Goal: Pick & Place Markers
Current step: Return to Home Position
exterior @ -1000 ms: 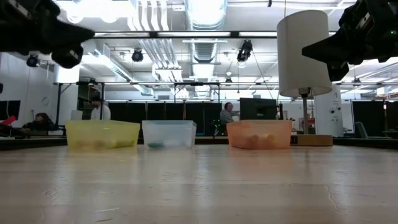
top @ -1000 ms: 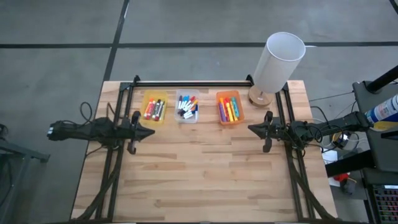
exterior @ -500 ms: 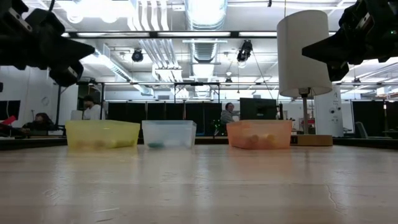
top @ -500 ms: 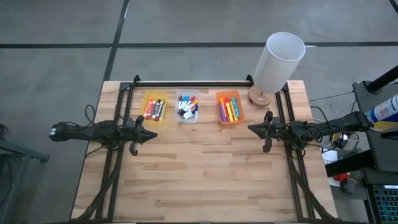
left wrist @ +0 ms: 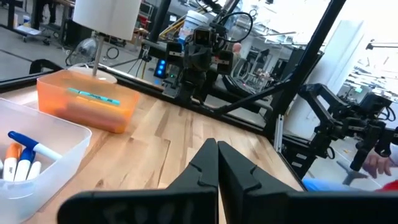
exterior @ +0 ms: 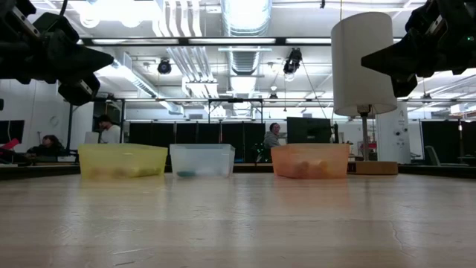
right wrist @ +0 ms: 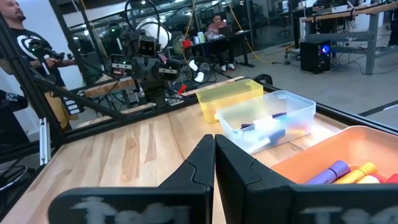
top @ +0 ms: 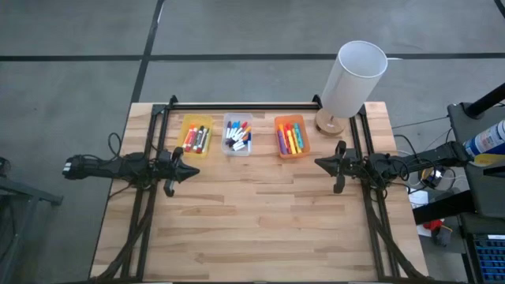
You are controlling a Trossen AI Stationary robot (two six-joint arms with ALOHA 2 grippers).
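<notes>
Markers (top: 237,136) piled, partly hidden, in bins (top: 237,116)

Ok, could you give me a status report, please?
Left gripper shut, empty, raised at left. Right gripper shut, empty, raised at right. Markers in three bins. No obstruction seen.

grey concrete floor (top: 71,47); ceiling ducts (exterior: 178,52), bright overhead lights (exterior: 111,9); person (exterior: 272,138) seated far back.

Many-coloured markers (top: 289,140) lie jumbled; all inside three bins (top: 289,117).
</notes>
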